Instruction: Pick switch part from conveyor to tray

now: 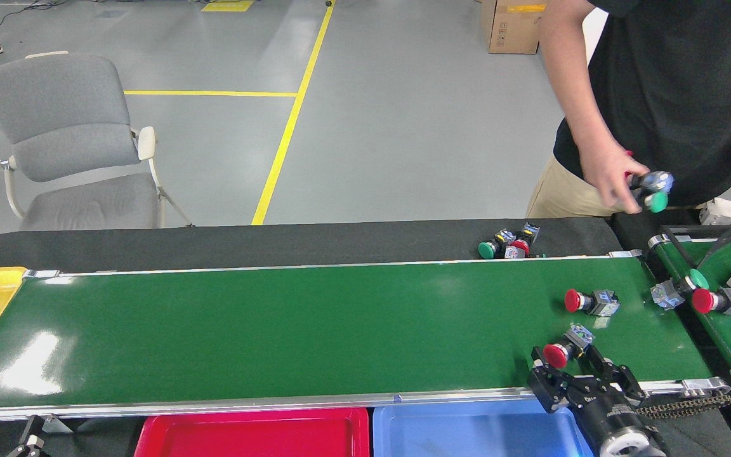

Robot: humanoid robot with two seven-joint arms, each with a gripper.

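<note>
Our right tool (573,373) looks open w/ nothing held, fingers flanking the red switch part (565,350) near the conveyor (276,330) front edge. Belt drift could cause a miss.

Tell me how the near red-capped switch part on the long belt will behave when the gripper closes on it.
The near red-capped switch part lies on its side on the glossy conveyor, so it may slide or pivot if nudged. Its round cap could let it roll in an arc. It looks rigid, and the wide cap joined to a blocky body probably favours gripping the body with the right gripper.
</note>
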